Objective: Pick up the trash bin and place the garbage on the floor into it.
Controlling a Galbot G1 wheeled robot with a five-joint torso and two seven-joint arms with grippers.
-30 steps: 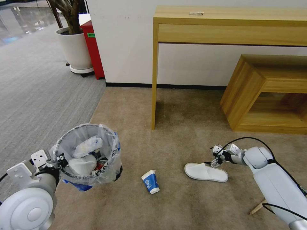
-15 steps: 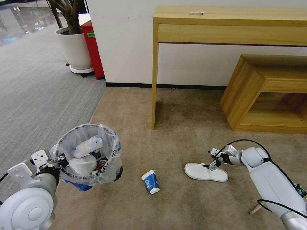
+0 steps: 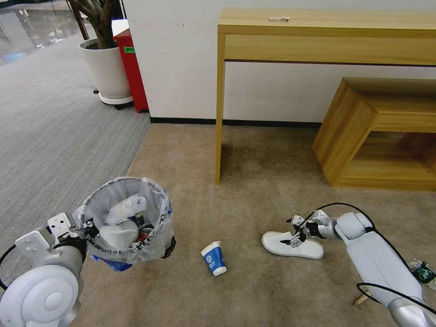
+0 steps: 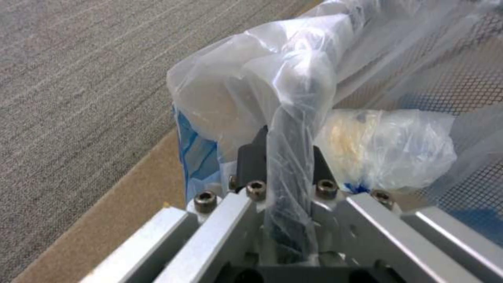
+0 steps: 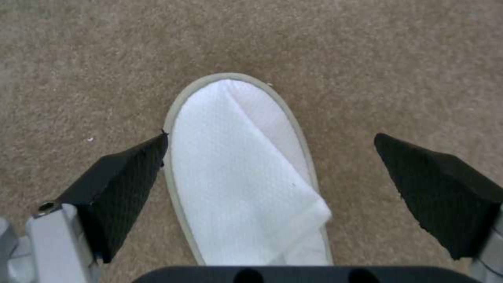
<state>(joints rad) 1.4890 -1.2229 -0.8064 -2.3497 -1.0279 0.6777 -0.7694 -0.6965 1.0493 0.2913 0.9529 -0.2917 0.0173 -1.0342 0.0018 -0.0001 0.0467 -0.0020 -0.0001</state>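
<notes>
Directly under the right end effector [image 5: 270, 173] lay the slipper [image 5: 246, 173], flat on the floor [image 3: 254, 190], long axis running straight away between the spread, empty fingers [image 5: 125, 184], one fingertip at the sole's edge. Off to the left, gripped by the rim in the closed left end effector [image 4: 285, 157], hung the bin [image 3: 125, 220], well apart, cup [image 3: 214, 258] between.
</notes>
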